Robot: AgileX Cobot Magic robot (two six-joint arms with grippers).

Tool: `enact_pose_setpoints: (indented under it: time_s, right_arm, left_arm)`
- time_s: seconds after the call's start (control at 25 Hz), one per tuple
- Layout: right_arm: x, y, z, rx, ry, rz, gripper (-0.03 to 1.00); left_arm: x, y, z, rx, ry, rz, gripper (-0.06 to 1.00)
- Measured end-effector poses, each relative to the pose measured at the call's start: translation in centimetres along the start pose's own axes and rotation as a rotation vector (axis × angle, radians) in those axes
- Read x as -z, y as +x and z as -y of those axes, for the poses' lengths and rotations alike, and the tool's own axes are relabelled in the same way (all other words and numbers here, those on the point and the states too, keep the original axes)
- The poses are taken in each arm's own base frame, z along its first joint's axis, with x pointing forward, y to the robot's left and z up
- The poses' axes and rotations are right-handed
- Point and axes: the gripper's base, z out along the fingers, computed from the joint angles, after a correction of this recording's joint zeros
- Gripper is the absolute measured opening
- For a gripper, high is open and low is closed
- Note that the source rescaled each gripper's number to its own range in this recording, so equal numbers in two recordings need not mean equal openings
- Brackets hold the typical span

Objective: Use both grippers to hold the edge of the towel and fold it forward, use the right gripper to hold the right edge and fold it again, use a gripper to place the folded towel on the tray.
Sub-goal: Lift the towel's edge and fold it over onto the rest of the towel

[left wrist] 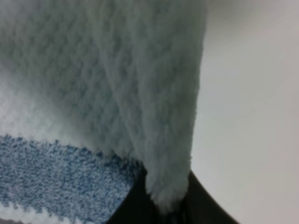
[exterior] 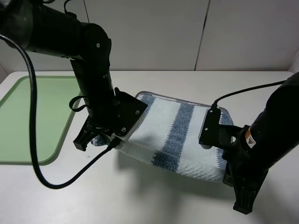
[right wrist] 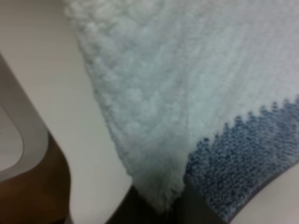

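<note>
While left pincer (left wrist: 162,212) and right pincer (right wrist: 156,210) each clench a near corner of the towel (exterior: 180,135), raised off the surface (exterior: 149,200) right of the tray (exterior: 28,116), advance both level and together; land near edge on far edge.

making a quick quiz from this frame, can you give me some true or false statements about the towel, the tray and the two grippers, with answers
1. The left gripper and the right gripper are each shut on the towel. True.
2. The towel lies on the tray. False: it is over the table, to the right of the tray in the high view.
3. The towel has blue and white stripes. True.
4. The tray is red. False: it is pale green.
</note>
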Motion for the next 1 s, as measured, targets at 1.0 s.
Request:
enact_pose_setpoints:
  time_s: [1.0]
  right_arm:
    - [4.8, 3.1, -2.1, -0.052, -0.068, -0.001, 0.00]
  left_arm:
    - [3.1, -3.9, 4.2, -0.027, 0.094, -0.014, 0.00]
